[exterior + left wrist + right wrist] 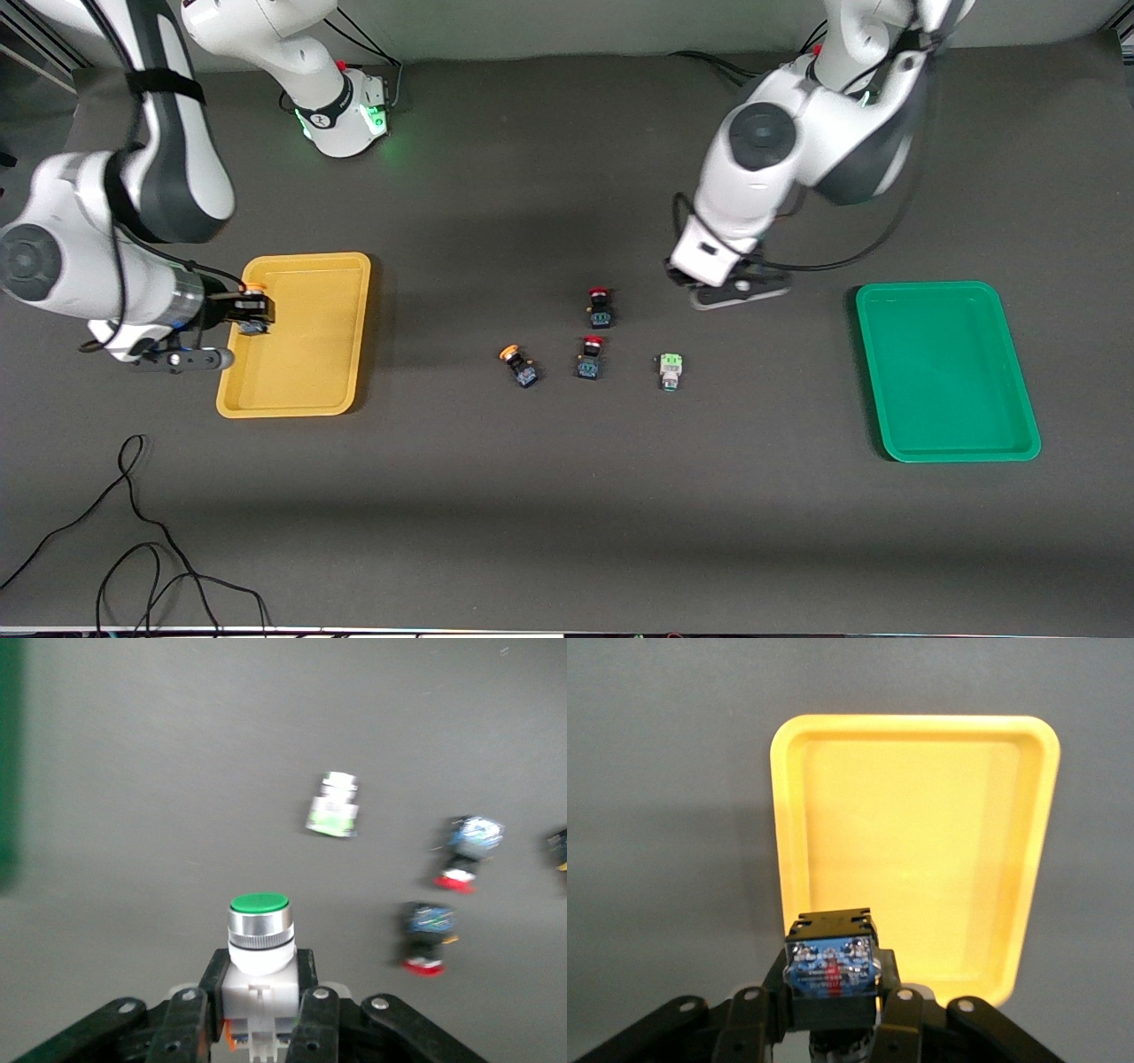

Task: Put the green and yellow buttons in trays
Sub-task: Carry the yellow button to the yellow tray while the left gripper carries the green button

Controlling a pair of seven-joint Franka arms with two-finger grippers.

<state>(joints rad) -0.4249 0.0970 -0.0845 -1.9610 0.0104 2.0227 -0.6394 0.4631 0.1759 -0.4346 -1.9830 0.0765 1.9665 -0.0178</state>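
My right gripper hangs over the rim of the yellow tray at the right arm's end, shut on a yellow button. The right wrist view shows that button's bluish base clamped between the fingers, above the yellow tray. My left gripper is over bare table between the loose buttons and the green tray, shut on a green button that stands upright between its fingers. A second yellow button and a second green button lie on the table mid-way between the trays.
Two red-capped black switches lie between the loose yellow and green buttons. Black cables trail along the table's edge nearest the front camera, at the right arm's end. Both arms' elbows hang above the table near their trays.
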